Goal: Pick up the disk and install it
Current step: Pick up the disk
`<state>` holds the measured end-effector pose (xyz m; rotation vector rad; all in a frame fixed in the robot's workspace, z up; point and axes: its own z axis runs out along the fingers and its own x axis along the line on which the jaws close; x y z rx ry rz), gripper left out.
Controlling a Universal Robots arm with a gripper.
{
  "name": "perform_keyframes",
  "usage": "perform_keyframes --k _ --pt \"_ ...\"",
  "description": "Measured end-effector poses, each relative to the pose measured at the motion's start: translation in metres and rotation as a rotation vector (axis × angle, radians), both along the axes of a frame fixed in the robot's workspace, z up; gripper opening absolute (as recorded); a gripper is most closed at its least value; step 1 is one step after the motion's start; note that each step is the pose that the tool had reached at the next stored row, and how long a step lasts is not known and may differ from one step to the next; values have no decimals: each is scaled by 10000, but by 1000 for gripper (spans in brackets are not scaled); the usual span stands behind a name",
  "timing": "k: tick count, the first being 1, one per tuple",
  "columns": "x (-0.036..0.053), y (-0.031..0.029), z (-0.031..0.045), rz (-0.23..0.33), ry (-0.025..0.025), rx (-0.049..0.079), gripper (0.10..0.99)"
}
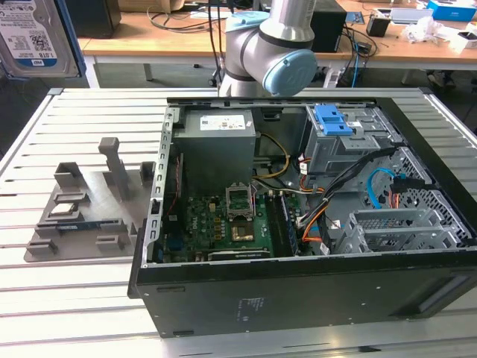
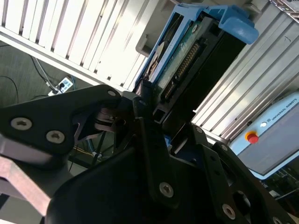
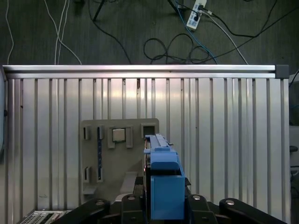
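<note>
The disk (image 1: 33, 37), a silver hard drive with a white-and-blue label in a blue carrier bracket, hangs high at the exterior view's upper left, above the table. In the first wrist view the disk (image 3: 163, 186) appears edge-on, blue bracket toward the camera, clamped between the black fingers of my gripper (image 3: 163, 207). The second wrist view has the disk (image 2: 196, 51) from its connector end, with the gripper (image 2: 152, 109) shut on its sides. The held disk hovers over the grey fixture plate (image 3: 119, 140).
An open black computer case (image 1: 298, 291) lies on the ribbed aluminium table (image 1: 22, 149), with a grey power-supply box (image 1: 218, 134), a motherboard and a blue latch (image 1: 333, 119) on the drive cage. The grey fixture plate (image 1: 82, 201) sits beside the case. Cables cross the floor.
</note>
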<state>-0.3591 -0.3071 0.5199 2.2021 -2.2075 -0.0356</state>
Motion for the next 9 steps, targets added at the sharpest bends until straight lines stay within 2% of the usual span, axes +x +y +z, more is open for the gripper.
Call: perform_keyframes --k 5,9 --pt "48 0 0 0 -1 0 365" --pt "184 1 1 0 0 0 365"
